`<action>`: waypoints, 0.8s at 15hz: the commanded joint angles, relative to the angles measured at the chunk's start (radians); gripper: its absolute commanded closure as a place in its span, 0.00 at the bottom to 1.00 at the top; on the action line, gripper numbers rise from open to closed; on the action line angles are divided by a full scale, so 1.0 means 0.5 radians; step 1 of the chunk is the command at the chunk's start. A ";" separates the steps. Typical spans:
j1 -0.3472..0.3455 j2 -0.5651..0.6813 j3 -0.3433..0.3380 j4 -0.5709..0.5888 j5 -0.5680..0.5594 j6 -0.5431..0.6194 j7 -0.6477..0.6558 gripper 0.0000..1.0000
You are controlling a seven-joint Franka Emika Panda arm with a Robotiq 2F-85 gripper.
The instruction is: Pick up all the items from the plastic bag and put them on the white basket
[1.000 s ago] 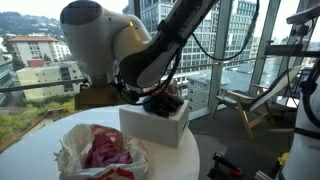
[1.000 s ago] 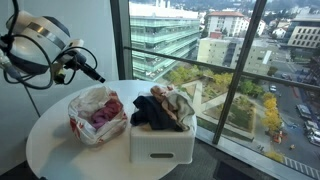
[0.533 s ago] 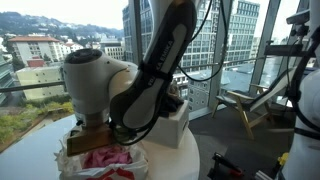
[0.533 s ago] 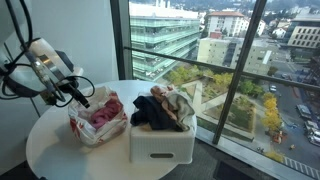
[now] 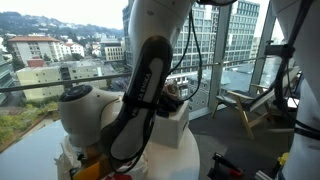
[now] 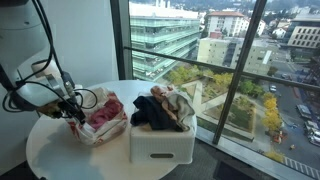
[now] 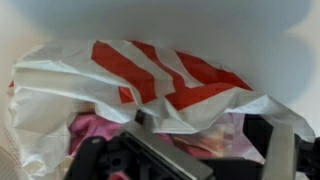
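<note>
A white plastic bag with red stripes (image 6: pixel 102 118) sits on the round white table (image 6: pixel 60 150), with pink cloth (image 6: pixel 104 115) inside it. In the wrist view the bag (image 7: pixel 150 75) fills the frame and pink cloth (image 7: pixel 85 128) shows in its mouth. My gripper (image 6: pixel 76 108) is low at the bag's left rim. In the wrist view its fingers (image 7: pixel 215 152) are spread apart over the bag's opening, with nothing gripped. The white basket (image 6: pixel 160 142) stands right of the bag and holds black and beige clothes (image 6: pixel 160 108). In an exterior view the arm hides most of the bag; the basket (image 5: pixel 180 118) shows behind it.
Large windows (image 6: pixel 220 70) run close behind the table and basket. The table edge (image 6: pixel 45 170) curves near the bag. A chair (image 5: pixel 245 105) stands on the floor beyond the table.
The arm has swung down from above the table to the bag's left rim. The bag, basket and clothes have not moved.
</note>
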 commanded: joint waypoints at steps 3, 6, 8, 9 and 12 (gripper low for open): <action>0.079 0.047 -0.133 0.238 -0.267 -0.046 -0.009 0.00; 0.122 0.106 -0.230 0.320 -0.426 -0.074 0.040 0.00; 0.144 0.159 -0.284 0.357 -0.495 -0.064 0.068 0.00; 0.133 0.190 -0.287 0.367 -0.484 -0.060 0.048 0.00; 0.109 0.276 -0.298 0.388 -0.452 -0.032 0.040 0.00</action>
